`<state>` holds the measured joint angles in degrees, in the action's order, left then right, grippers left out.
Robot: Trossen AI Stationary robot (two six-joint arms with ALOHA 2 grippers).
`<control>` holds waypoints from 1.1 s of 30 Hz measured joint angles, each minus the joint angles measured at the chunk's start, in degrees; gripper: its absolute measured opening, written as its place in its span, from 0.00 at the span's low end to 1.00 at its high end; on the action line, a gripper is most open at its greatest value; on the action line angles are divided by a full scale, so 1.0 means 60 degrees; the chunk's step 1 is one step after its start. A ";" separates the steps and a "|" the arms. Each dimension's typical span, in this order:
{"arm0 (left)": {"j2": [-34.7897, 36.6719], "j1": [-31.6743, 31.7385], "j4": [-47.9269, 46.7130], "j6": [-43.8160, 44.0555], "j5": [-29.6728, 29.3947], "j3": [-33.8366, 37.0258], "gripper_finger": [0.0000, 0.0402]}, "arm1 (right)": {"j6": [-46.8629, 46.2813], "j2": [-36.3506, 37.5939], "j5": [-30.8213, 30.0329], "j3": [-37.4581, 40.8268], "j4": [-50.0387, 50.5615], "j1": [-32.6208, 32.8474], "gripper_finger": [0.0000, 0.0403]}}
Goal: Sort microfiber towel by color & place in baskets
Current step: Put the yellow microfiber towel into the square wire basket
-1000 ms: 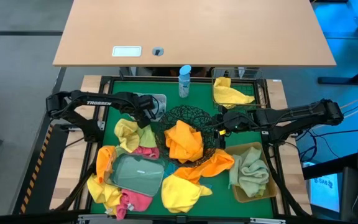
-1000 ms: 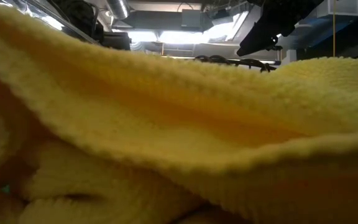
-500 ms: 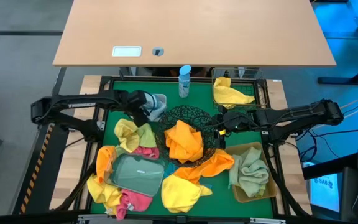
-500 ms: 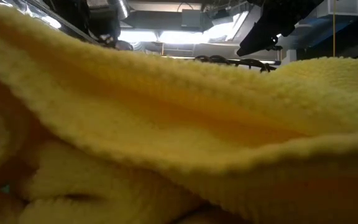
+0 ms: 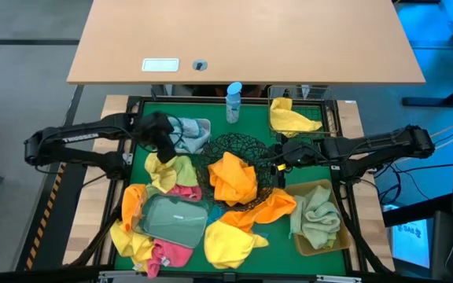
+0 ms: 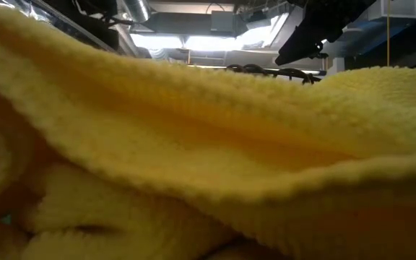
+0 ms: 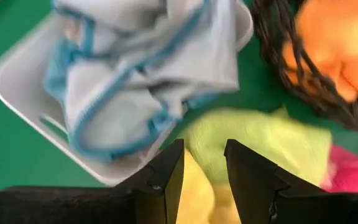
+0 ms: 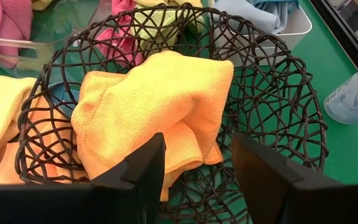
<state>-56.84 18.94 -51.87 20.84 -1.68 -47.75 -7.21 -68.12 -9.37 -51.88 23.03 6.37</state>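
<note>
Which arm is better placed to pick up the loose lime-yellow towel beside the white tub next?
Left. Its tool is open and empty at the white tub, directly over the lime-yellow towel. The right tool is open at the far rim of the black wire bowl.

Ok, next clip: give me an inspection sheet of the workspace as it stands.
Surface: green mat, mostly covered.
Job's things: orange towel in black mesh bowl; pale blue towel in white tub; yellow towel in wire basket; green towel in tan bin; clear tray on loose towels.
Clutter: blue-capped bottle.
Grippers: left tool open beside tub; right tool open over bowl.
Cables: along both arms and at the right edge.
Surroundings: wooden desk.
</note>
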 joint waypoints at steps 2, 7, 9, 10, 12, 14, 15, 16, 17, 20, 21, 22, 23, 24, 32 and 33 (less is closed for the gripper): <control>0.0144 -0.0166 -0.0374 0.0249 0.0171 0.0000 0.29 | -0.0003 0.0000 0.0000 0.0000 0.0000 -0.0002 0.45; 0.0355 -0.0728 -0.0948 0.0523 0.0838 0.0000 0.29 | 0.0000 0.0000 0.0000 0.0000 -0.0004 0.0000 0.45; 0.0370 -0.0973 -0.1005 0.0534 0.1071 0.0000 0.29 | -0.0003 0.0000 0.0000 0.0000 0.0000 0.0000 0.45; 0.0365 -0.1082 -0.1021 0.0552 0.1170 0.0000 0.29 | -0.0003 0.0000 0.0000 0.0000 -0.0004 -0.0003 0.45; 0.0361 -0.1264 -0.1023 0.0784 0.1378 0.0000 0.29 | -0.0003 -0.0003 0.0000 0.0000 -0.0001 0.0000 0.45; 0.0361 -0.1402 -0.1025 0.1159 0.1520 0.0000 0.29 | -0.0003 0.0000 0.0000 0.0000 -0.0002 -0.0002 0.45; 0.0361 -0.1464 -0.1025 0.1308 0.1520 0.0000 0.29 | -0.0002 -0.0002 0.0000 0.0000 -0.0002 0.0000 0.45; 0.0361 -0.1526 -0.1029 0.1462 0.1512 0.0000 0.29 | -0.0003 0.0000 0.0000 0.0000 -0.0001 -0.0001 0.45; 0.0361 -0.1579 -0.1040 0.1514 0.1499 0.0000 0.29 | -0.0003 0.0000 0.0000 0.0000 0.0000 0.0000 0.45; 0.0351 -0.1660 -0.1120 0.1520 0.1487 0.0000 0.29 | -0.0003 0.0000 0.0001 0.0000 -0.0003 0.0000 0.45; 0.0350 -0.1671 -0.1158 0.1570 0.1487 0.0000 0.29 | -0.0001 -0.0001 0.0000 0.0000 -0.0001 -0.0004 0.45; 0.0350 -0.1673 -0.1246 0.1700 0.1483 0.0000 0.29 | -0.0002 0.0000 0.0000 0.0000 -0.0003 -0.0002 0.45; 0.0350 -0.1673 -0.1374 0.1837 0.1480 0.0000 0.29 | -0.0003 -0.0002 0.0002 0.0000 -0.0004 0.0000 0.45; 0.0350 -0.1673 -0.1533 0.2001 0.1476 0.0000 0.29 | -0.0003 0.0000 0.0000 0.0000 0.0000 -0.0001 0.45; 0.0343 -0.1673 -0.2888 0.2473 0.1449 0.0000 0.29 | -0.0003 0.0000 0.0002 0.0000 0.0000 0.0000 0.45; 0.0343 -0.1673 -0.2964 0.2472 0.1407 0.0000 0.29 | -0.0002 0.0000 0.0000 0.0000 0.0000 0.0000 0.45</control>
<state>-54.78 8.91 -69.65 35.67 6.77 -47.75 -7.21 -68.12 -9.37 -51.88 23.03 6.37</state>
